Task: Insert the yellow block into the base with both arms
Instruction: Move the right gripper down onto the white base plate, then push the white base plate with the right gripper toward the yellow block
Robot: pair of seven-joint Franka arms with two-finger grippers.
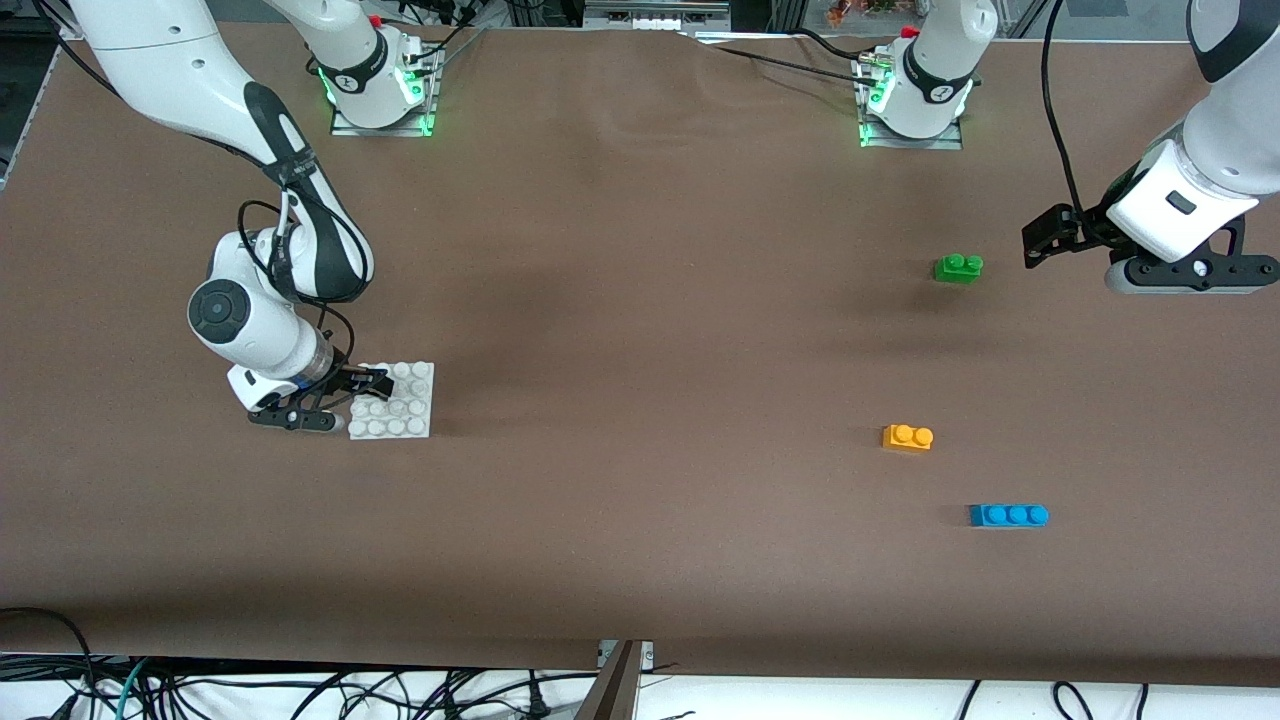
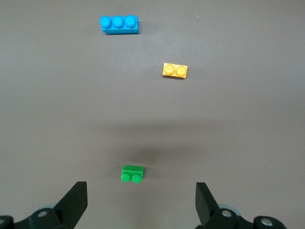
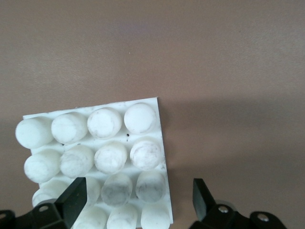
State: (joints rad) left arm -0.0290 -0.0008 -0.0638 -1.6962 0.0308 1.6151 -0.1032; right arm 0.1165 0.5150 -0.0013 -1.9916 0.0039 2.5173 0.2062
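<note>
My right gripper sits low at the base, jaws spread around its edge, toward the right arm's end. My left gripper hangs open over the green brick. The yellow block lies lengthwise along the table, 2 studs up, between green and the blue brick.

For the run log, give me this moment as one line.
right gripper: open, at white studded plastic base | left gripper: open, over table near green brick | small yellow-orange plastic block: on table, untouched
</note>
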